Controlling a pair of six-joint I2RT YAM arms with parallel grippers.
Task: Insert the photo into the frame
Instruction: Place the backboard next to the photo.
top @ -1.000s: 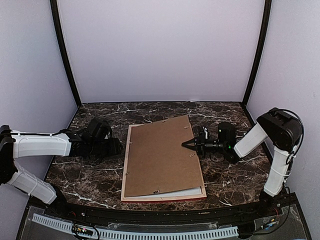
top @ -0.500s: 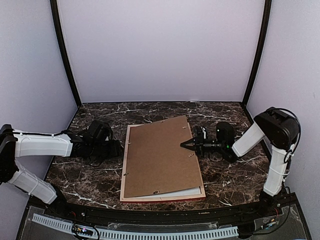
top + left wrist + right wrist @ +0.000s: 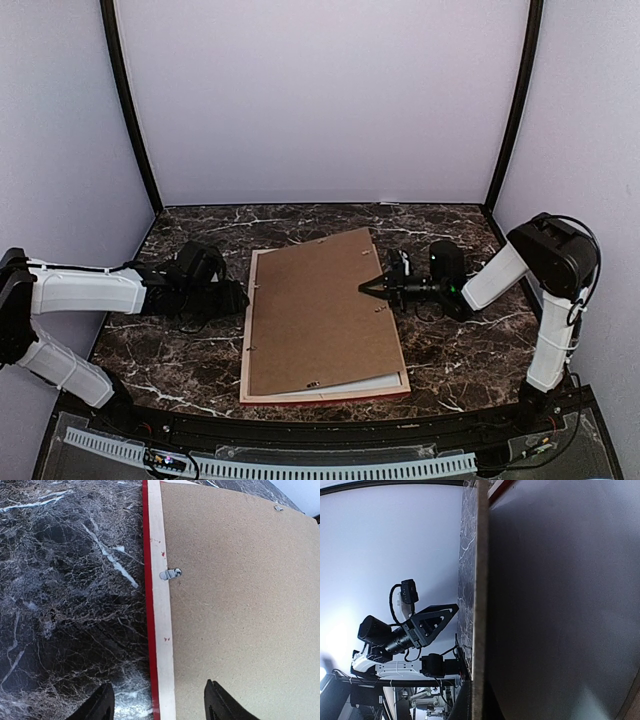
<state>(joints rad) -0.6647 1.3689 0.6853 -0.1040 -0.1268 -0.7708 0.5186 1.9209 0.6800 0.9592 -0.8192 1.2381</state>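
Red-front pale-wood picture frame (image 3: 250,335) face-down, tabletop (image 3: 180,370) centre. Plain brown backing board (image 3: 320,310) skewed over it; right fingers (image 3: 380,288) pinch its right edge, raised. Left fingers (image 3: 102,705) spread over frame's left rail. White-bordered photo (image 3: 370,384): prob. the pale strip under board's near edge; print hidden. Judge: paper light, floppy, creases easily; take by border. No writing legible.

The left arm (image 3: 85,290) and right arm (image 3: 490,282) match: smooth white shells on the long links, bulky black housings at the joints. A thin black cable (image 3: 592,240) loops off the right elbow; a green light (image 3: 452,291) glows near the black right pincer (image 3: 365,288).
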